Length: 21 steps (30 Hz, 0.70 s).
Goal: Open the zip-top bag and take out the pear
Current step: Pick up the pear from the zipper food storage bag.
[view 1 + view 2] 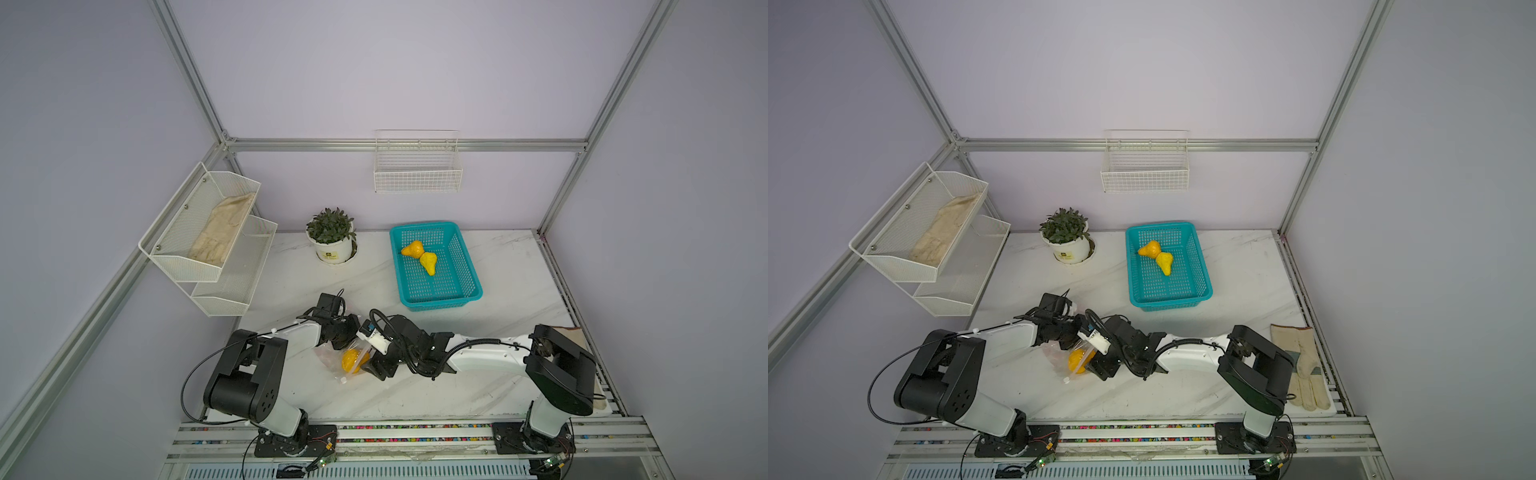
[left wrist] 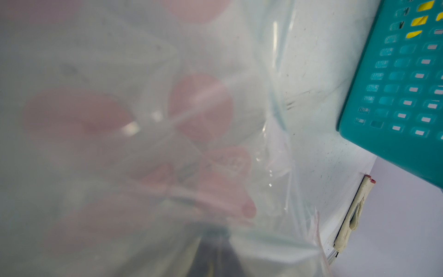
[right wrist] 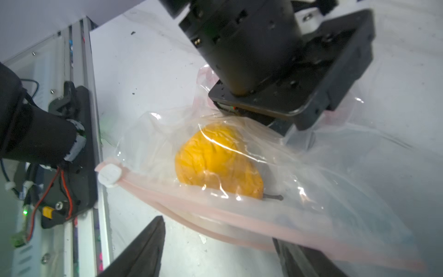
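The right jaws stood apart, facing left at the bag [image 3: 335, 167] on the near desk [image 1: 457, 395]. Its zip strip [image 3: 239, 215] ran near-to-far across them. The left jaws were clamped on its far side. The pear [image 3: 215, 158] lay inside, stem toward the strip.

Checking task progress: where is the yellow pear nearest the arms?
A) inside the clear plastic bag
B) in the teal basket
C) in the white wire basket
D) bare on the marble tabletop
A: the wrinkled yellow pear shows through the crinkly clear zip-top bag.
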Each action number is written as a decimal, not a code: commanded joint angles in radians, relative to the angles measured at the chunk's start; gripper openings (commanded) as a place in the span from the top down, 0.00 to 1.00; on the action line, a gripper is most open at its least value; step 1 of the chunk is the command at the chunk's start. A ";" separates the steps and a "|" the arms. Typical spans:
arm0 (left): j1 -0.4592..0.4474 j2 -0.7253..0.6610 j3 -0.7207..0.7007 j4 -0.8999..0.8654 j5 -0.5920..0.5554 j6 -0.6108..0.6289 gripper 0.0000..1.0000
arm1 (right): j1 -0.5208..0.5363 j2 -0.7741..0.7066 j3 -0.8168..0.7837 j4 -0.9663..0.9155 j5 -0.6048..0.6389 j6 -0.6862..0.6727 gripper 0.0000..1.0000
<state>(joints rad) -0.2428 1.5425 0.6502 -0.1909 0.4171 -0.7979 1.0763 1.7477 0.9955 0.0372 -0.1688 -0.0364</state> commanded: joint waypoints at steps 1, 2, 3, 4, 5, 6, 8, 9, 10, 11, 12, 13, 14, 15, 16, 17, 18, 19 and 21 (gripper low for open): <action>-0.008 0.056 -0.020 -0.103 -0.061 0.037 1.00 | 0.014 0.043 0.029 0.014 -0.042 -0.262 0.29; -0.008 0.056 -0.018 -0.104 -0.061 0.039 1.00 | 0.016 0.049 0.031 0.009 -0.052 -0.299 0.29; -0.008 0.058 -0.016 -0.107 -0.059 0.043 1.00 | 0.017 0.054 0.028 0.010 -0.064 -0.344 0.30; -0.007 0.060 -0.014 -0.109 -0.056 0.046 1.00 | 0.019 0.058 0.018 0.023 -0.070 -0.385 0.31; -0.007 0.062 -0.012 -0.110 -0.054 0.048 1.00 | 0.019 0.063 0.010 0.043 -0.063 -0.415 0.31; -0.007 0.064 -0.011 -0.110 -0.055 0.048 1.00 | 0.020 0.072 0.005 0.070 -0.042 -0.441 0.33; -0.008 0.068 -0.009 -0.111 -0.050 0.051 1.00 | 0.020 0.094 0.009 0.107 -0.003 -0.480 0.40; -0.008 0.070 -0.007 -0.110 -0.048 0.052 1.00 | 0.021 0.100 0.008 0.126 0.010 -0.497 0.42; -0.008 0.070 -0.007 -0.110 -0.046 0.053 1.00 | 0.022 0.099 0.004 0.145 0.016 -0.516 0.45; -0.007 0.068 -0.007 -0.112 -0.046 0.054 1.00 | 0.023 0.094 -0.001 0.163 0.021 -0.528 0.48; -0.007 0.065 -0.007 -0.114 -0.044 0.055 1.00 | 0.023 0.088 -0.008 0.174 0.019 -0.546 0.50; -0.008 0.062 -0.007 -0.116 -0.045 0.058 1.00 | 0.023 0.083 -0.013 0.187 0.023 -0.565 0.53; -0.007 0.060 -0.007 -0.119 -0.046 0.060 1.00 | 0.024 0.082 -0.016 0.191 0.033 -0.580 0.54; -0.008 0.059 -0.007 -0.122 -0.046 0.062 1.00 | 0.023 0.083 -0.009 0.185 0.037 -0.603 0.56; -0.006 0.059 -0.006 -0.125 -0.046 0.066 1.00 | 0.023 0.086 -0.008 0.184 0.047 -0.623 0.56; -0.007 0.060 -0.006 -0.126 -0.046 0.068 1.00 | 0.023 0.086 -0.005 0.173 0.043 -0.645 0.57; -0.007 0.062 -0.004 -0.129 -0.044 0.070 1.00 | 0.024 0.082 -0.003 0.161 0.031 -0.670 0.57; -0.007 0.062 -0.004 -0.131 -0.043 0.069 1.00 | 0.023 0.081 0.000 0.153 0.034 -0.689 0.57; -0.008 0.061 -0.006 -0.131 -0.042 0.071 1.00 | 0.024 0.084 0.010 0.137 0.031 -0.713 0.56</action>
<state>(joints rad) -0.2428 1.5600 0.6640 -0.1986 0.4423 -0.7624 1.0950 1.8370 0.9920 0.1665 -0.1383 -0.6548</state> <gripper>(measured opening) 0.047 0.438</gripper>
